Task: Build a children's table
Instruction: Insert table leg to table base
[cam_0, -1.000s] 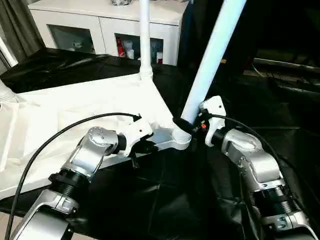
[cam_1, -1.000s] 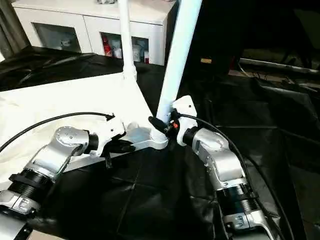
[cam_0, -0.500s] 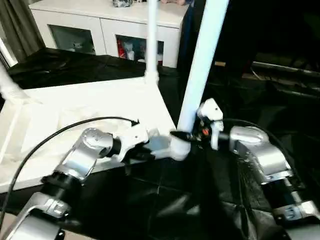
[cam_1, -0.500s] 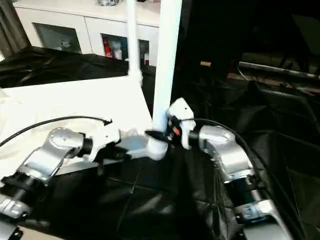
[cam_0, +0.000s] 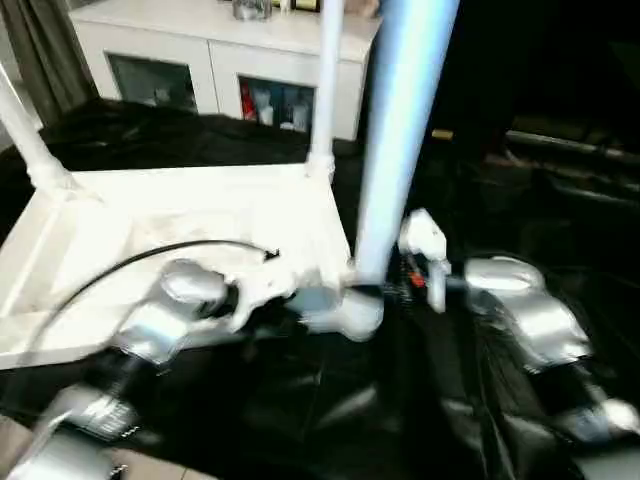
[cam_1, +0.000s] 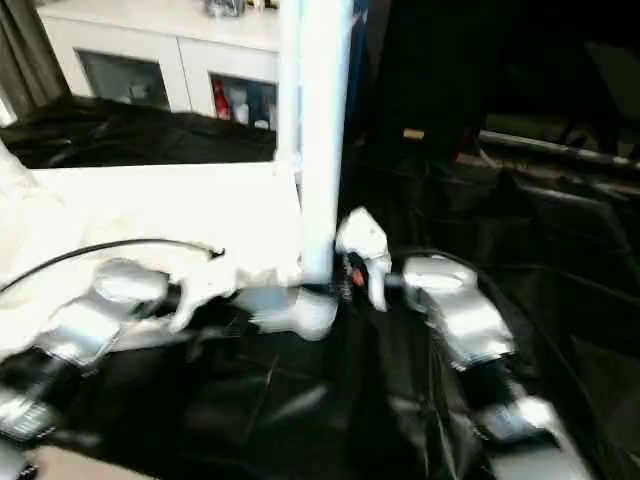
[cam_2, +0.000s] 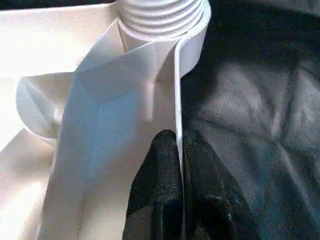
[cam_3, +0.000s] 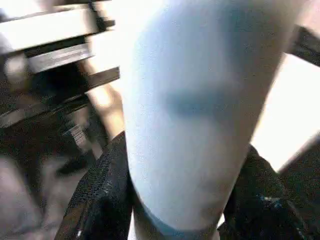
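The white tabletop (cam_0: 150, 220) lies underside up on a black sheet. One leg (cam_0: 326, 90) stands in its far corner socket, another (cam_0: 25, 130) in the left corner. A third leg (cam_0: 400, 130) stands nearly upright in the near corner socket (cam_0: 355, 312), its threaded end (cam_2: 160, 15) sitting in the socket. My right gripper (cam_0: 378, 290) is shut around this leg's base, with the white tube (cam_3: 195, 125) between its black fingers (cam_3: 100, 200). My left gripper (cam_2: 179, 145) is shut on the tabletop's thin rim wall (cam_2: 176, 75) just beside that socket.
A white cabinet with glass doors (cam_0: 230, 70) stands behind the work surface. The black sheet (cam_0: 500, 180) covers the surface to the right and front. My left arm's black cable (cam_0: 150, 255) arcs over the tabletop.
The leg in my right gripper has swung from leaning right to nearly upright in the near socket. The camera has shifted. Both grips are unchanged.
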